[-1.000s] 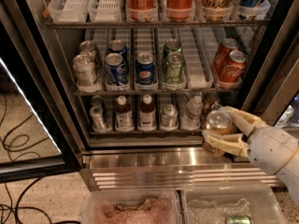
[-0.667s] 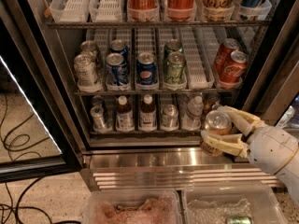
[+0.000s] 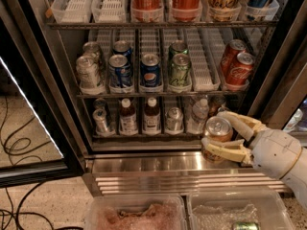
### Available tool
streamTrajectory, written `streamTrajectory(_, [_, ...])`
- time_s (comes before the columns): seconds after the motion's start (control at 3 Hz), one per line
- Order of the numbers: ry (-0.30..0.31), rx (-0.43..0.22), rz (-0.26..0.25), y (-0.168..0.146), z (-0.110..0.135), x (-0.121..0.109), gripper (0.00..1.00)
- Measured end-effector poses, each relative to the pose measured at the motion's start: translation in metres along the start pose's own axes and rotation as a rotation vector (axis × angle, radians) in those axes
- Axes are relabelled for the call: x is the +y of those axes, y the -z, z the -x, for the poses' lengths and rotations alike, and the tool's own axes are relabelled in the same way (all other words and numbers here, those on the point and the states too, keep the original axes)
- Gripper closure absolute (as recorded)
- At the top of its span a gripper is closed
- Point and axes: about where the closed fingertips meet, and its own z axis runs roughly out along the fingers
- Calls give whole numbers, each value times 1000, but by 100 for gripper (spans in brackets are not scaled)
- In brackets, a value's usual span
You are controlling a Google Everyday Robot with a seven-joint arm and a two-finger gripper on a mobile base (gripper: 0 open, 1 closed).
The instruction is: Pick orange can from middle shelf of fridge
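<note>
Fridge (image 3: 44, 56) fills the frame, middle shelf (image 3: 153, 94) at centre. At lower right, the gripper (image 3: 214, 130) has its jaws pinching the orange can (image 3: 218, 127). A slack grip could drop it onto the steel base (image 3: 148, 166).

Lighting: warm and dim; fridge (image 3: 29, 56) shelves lit from the front, upper corners dark. Glare streaks the steel base (image 3: 153, 166); a bright strip edges the glass door (image 3: 33, 115) at left. At lower right, the pale gripper (image 3: 216, 134), closed around the orange can (image 3: 219, 126), catches soft light.
</note>
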Motion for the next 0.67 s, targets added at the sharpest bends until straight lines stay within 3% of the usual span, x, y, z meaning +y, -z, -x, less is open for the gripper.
streamTrajectory(0.67, [-96, 89, 226, 18, -7, 82, 100])
